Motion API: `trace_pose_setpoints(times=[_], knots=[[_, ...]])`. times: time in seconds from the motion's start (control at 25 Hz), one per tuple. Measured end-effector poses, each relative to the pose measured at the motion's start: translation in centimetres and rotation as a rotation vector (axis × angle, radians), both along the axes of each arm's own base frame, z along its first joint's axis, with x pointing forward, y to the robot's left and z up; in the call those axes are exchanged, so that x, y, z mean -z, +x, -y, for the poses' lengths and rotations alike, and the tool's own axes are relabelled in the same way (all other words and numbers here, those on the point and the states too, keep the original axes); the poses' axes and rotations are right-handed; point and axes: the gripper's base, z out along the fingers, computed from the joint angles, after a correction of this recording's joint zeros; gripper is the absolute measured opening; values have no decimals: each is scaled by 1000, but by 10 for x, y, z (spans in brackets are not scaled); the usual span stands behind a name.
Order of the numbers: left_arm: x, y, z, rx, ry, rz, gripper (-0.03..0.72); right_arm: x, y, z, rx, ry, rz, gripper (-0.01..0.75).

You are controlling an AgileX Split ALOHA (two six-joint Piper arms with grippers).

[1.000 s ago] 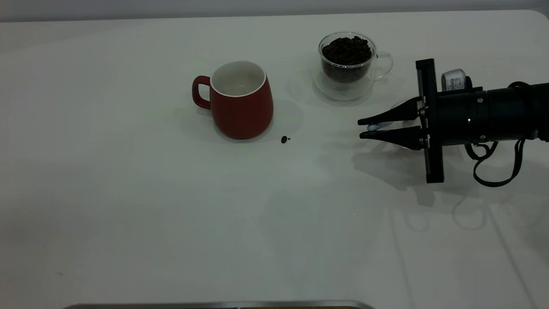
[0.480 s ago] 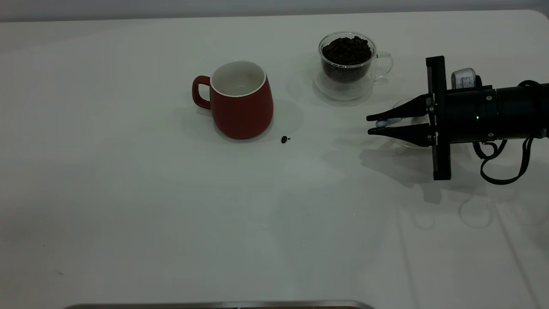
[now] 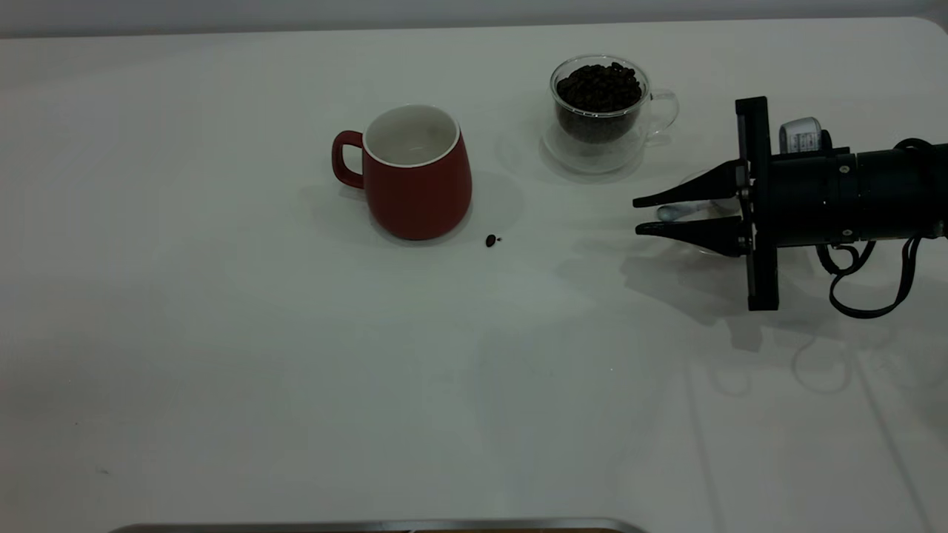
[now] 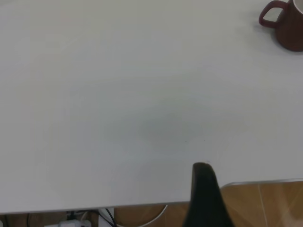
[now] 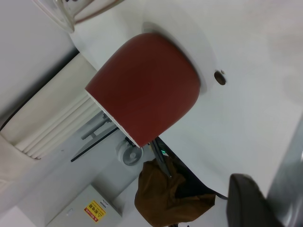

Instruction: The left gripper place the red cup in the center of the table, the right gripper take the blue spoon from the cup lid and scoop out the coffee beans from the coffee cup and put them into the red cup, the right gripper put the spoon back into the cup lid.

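The red cup [image 3: 415,178] stands upright mid-table, handle to the left; it also shows in the right wrist view [image 5: 147,90] and far off in the left wrist view [image 4: 289,23]. The glass coffee cup [image 3: 600,111] full of beans stands behind and to its right. My right gripper [image 3: 638,215] is open, level over the clear cup lid [image 3: 696,249]. The pale blue spoon [image 3: 674,212] lies between its fingers, touching neither. Of my left gripper only one finger [image 4: 203,189] shows, at the table's near edge, far from the cup.
One loose coffee bean [image 3: 490,240] lies on the table just right of the red cup; it also shows in the right wrist view [image 5: 219,77]. A metal edge [image 3: 370,527] runs along the front.
The right gripper drew back to the right with the spoon, then its jaws spread apart. The spoon left the fingers and now lies on the lid.
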Motion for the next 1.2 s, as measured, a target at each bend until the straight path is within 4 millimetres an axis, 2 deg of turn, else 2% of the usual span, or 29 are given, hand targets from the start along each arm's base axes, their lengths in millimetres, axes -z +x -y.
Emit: trace_pose_setpoints(times=[0.2,0.68,0.8,0.88,0.96,1.08,1.2], knots=[[0,0,0,0,0,0,580,0,0,0,0,0,0,238],[0,0,0,1,1,0,580,0,0,0,0,0,0,241],[0,0,0,1,1,0,580,-11,2,-3,-46,-16,38,241],[0,0,0,1,1,0,580,-33,9,-9,-109,-43,125,241],[0,0,0,1,1,0,580,-66,16,-19,-187,-76,243,241],[0,0,0,1,1,0,580,-133,18,-35,-345,-171,450,241],[0,0,0,1,1,0,580,-203,3,-37,-521,-386,618,241]])
